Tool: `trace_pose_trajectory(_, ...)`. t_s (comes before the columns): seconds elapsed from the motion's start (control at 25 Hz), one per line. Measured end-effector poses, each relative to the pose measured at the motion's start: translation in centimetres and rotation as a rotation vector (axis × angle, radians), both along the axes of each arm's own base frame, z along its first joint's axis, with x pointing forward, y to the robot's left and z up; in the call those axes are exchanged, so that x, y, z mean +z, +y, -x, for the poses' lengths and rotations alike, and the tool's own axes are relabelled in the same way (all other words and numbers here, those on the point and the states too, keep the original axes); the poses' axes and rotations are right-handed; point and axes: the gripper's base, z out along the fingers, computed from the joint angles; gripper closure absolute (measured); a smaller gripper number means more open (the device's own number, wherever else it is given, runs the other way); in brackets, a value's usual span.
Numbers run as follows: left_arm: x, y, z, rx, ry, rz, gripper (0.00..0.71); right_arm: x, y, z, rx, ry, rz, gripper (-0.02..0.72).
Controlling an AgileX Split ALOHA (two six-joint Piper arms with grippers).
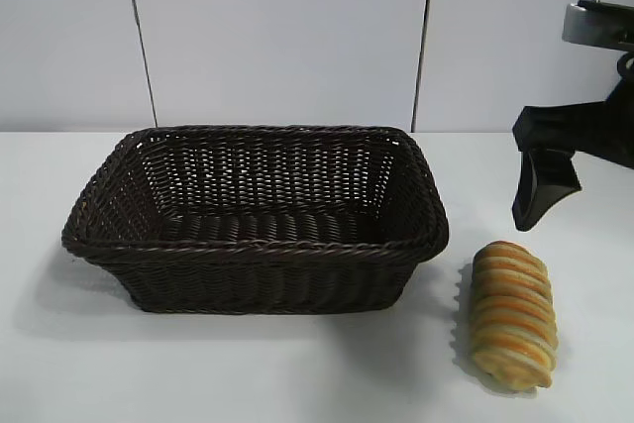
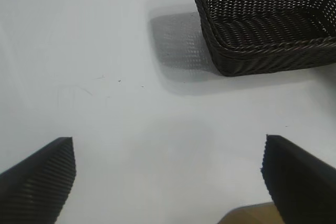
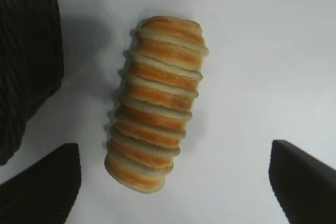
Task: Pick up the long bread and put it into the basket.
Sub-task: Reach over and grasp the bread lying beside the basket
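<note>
The long bread (image 1: 512, 314), a ribbed loaf striped orange and cream, lies on the white table to the right of the dark brown wicker basket (image 1: 253, 245). The basket has nothing in it. My right gripper (image 1: 541, 195) hangs above and just behind the loaf. In the right wrist view its fingers stand wide open (image 3: 173, 182) with the near end of the long bread (image 3: 160, 103) below them, untouched. My left gripper (image 2: 168, 182) is open over bare table, some way from the basket (image 2: 262, 56), and holds nothing. It is outside the exterior view.
A white wall with panel seams stands behind the table. The basket's side (image 3: 26, 51) lies close beside the loaf. A tan strip (image 2: 247, 214) shows under my left gripper. Bare table surrounds the loaf in front and to the right.
</note>
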Motion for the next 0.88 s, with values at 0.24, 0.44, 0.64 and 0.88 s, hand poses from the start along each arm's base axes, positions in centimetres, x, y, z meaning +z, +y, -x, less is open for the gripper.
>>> trace_pose_trajectory(0.24, 0.0, 0.0, 0.0, 0.0, 0.0, 0.0, 0.016, -2.3, 0.4, -1.1, -0.022, 0.018, -0.017, 0.006)
trace_pose_trajectory(0.44, 0.0, 0.0, 0.0, 0.0, 0.0, 0.0, 0.016, -4.3, 0.8, -1.9, -0.045, 0.038, -0.033, 0.006)
trace_pose_trajectory(0.64, 0.0, 0.0, 0.0, 0.0, 0.0, 0.0, 0.016, -5.2, 0.8, -2.0, -0.053, 0.055, -0.035, 0.151)
trace_pose_trajectory(0.88, 0.0, 0.0, 0.0, 0.0, 0.0, 0.0, 0.016, -5.2, 0.9, -2.2, -0.074, 0.042, -0.047, 0.381)
